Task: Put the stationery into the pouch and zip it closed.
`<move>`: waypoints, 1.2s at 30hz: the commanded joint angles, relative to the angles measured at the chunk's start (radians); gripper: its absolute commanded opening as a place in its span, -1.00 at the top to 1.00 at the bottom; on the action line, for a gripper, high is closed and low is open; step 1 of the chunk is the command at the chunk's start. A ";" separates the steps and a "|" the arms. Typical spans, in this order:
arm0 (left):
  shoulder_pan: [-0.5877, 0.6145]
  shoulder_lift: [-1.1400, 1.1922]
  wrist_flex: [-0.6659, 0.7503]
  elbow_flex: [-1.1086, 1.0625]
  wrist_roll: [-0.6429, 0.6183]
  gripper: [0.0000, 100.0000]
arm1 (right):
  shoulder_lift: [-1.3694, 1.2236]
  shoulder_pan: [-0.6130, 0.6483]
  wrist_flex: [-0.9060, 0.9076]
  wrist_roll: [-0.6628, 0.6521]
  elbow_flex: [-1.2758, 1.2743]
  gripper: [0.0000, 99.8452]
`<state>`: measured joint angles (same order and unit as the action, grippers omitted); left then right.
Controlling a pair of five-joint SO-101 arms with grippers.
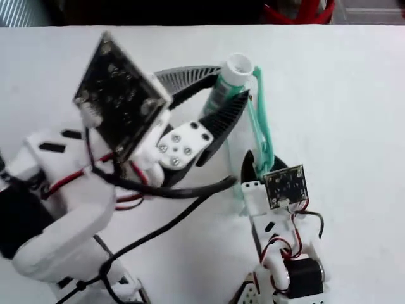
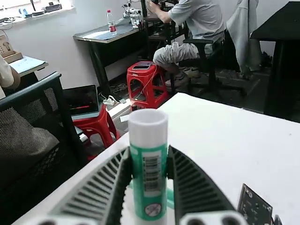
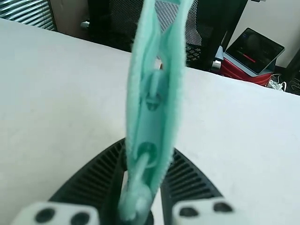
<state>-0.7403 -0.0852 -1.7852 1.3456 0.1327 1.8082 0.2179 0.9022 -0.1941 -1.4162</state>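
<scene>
Left hand (image 1: pixel 233 82) is clenched on the white-capped glue stick (image 1: pixel 239 64) (green body pressed between both fingers), just beside the 12 o'clock end of the pouch (image 1: pixel 262 126), whose teal zipper edge the right hand (image 1: pixel 252 166), at 6 o'clock, pinches above the white tabletop (image 1: pixel 354 101).

Left arm (image 1: pixel 57 209), left half of frame: white moulded shells are noted, with black sections between. A dark circuit board (image 1: pixel 120 95) is mounted at upper left; red wires (image 1: pixel 69 177) and a thick black cable (image 1: pixel 177 190) are seen below it. Left gripper (image 1: pixel 231 82): black ribbed fingers (image 2: pixel 197 187), white plate (image 1: pixel 183 144) studded with screws. Right arm (image 1: pixel 272 266), lower right: white, a smaller board (image 1: pixel 286 185), red and black leads, a black motor (image 1: pixel 304 275).
</scene>
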 commanded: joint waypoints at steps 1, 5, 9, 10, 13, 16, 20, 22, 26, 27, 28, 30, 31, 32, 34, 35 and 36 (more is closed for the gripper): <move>-0.018 -0.091 -0.002 -0.103 0.000 0.95 | -0.008 0.007 0.022 0.003 -0.012 0.96; -0.071 -0.205 0.005 -0.285 0.000 0.95 | -0.008 0.007 0.024 0.003 -0.012 0.96; -0.110 -0.343 0.049 -0.428 0.006 0.95 | -0.008 0.007 0.024 0.003 -0.012 0.96; -0.107 -0.372 0.075 -0.465 0.008 0.95 | -0.008 0.007 0.024 0.003 -0.012 0.96; -0.061 -0.441 0.169 -0.614 0.008 0.95 | -0.008 0.007 0.024 0.003 -0.012 0.96; -0.008 -0.490 0.290 -0.818 0.008 0.95 | -0.008 0.007 0.024 0.003 -0.012 0.96; 0.070 -0.564 0.486 -1.079 0.008 0.95 | -0.008 0.007 0.024 0.003 -0.012 0.96; 0.093 -0.618 0.601 -1.185 0.008 0.95 | -0.008 0.007 0.021 0.003 -0.018 0.96; 0.104 -0.730 0.839 -1.399 0.006 0.95 | -0.008 0.007 0.001 0.003 -0.037 0.96; 0.104 -0.754 0.911 -1.464 0.006 0.95 | -0.008 0.005 -0.010 0.003 -0.044 0.96; 0.104 -0.774 0.988 -1.531 0.006 0.95 | -0.008 0.004 -0.022 0.003 -0.054 0.96; 0.105 -0.803 1.175 -1.659 0.008 0.95 | -0.008 0.002 -0.038 0.003 -0.069 0.96; 0.105 -0.820 1.278 -1.722 0.018 0.95 | -0.008 0.001 -0.044 0.003 -0.075 0.96; 0.117 -0.832 1.356 -1.768 0.041 0.95 | -0.008 0.001 -0.045 0.003 -0.077 0.96; 0.163 -0.874 1.453 -1.834 0.075 0.95 | -0.008 0.007 -0.042 0.003 -0.077 0.96; 0.179 -0.898 1.479 -1.857 0.072 0.95 | -0.008 0.007 -0.042 0.003 -0.077 0.96; 0.193 -0.921 1.494 -1.867 0.063 0.95 | -0.008 0.007 -0.044 0.003 -0.077 0.96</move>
<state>-0.6068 -0.9091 -0.4749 -0.4511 0.1849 1.8082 0.2179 0.8577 -0.1941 -1.4653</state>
